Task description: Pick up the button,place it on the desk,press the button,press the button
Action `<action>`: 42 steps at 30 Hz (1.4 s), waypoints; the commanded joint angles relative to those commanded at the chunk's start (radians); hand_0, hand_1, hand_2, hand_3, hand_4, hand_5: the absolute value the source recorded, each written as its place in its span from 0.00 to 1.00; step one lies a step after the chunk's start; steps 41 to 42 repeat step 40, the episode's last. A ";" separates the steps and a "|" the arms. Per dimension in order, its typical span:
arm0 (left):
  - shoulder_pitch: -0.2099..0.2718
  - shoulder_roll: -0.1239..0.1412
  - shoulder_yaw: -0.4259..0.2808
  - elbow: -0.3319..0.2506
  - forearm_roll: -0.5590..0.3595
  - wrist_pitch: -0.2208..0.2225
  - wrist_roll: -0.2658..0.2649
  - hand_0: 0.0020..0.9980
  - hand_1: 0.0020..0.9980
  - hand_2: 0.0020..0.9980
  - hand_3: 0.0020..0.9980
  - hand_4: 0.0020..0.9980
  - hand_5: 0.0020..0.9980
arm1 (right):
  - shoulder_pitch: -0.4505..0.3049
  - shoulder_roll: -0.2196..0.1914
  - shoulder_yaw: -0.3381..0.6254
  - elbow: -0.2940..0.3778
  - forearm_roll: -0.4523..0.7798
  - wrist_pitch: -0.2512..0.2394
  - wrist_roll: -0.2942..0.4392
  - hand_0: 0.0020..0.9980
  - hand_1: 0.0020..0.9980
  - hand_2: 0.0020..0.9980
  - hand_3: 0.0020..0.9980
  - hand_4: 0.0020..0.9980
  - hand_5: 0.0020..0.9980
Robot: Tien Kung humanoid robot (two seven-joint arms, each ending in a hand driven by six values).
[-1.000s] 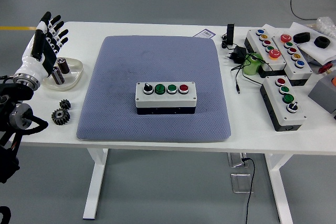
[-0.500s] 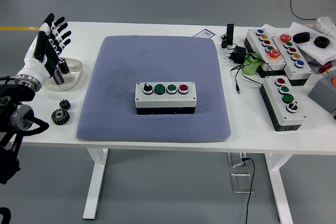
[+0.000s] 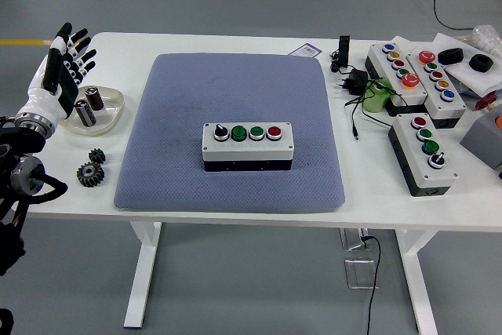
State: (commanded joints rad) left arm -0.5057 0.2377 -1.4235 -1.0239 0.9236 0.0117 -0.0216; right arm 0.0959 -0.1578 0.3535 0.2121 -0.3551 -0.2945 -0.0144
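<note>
A white button box (image 3: 248,145) with a black selector knob, two green buttons and a red button lies in the middle of the blue-grey mat (image 3: 235,92). My left hand (image 3: 61,64) is raised at the far left edge of the table, fingers spread, holding nothing, well to the left of the box. My right hand is out of view.
A clear dish (image 3: 106,119) with two metal cylinders sits beside my left hand. Black gears (image 3: 92,170) lie in front of it. Three more button boxes (image 3: 423,147), a green bottle (image 3: 378,96), a plug and cables crowd the right side.
My left hand has drifted a little to the left, away from the dish. The button box has not moved.
</note>
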 joint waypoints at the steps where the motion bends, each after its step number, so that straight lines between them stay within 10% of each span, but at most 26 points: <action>1: 0.000 0.000 -0.001 0.000 0.000 0.000 0.000 0.94 0.94 0.97 0.92 0.70 1.00 | 0.000 0.000 -0.001 0.000 0.000 0.000 0.000 0.63 0.54 0.57 0.64 0.23 0.24; 42: 0.001 0.014 -0.024 -0.055 0.049 0.002 0.036 0.93 0.93 0.95 0.91 0.72 1.00 | 0.006 0.000 -0.004 -0.001 -0.001 0.002 0.003 0.63 0.54 0.57 0.64 0.23 0.25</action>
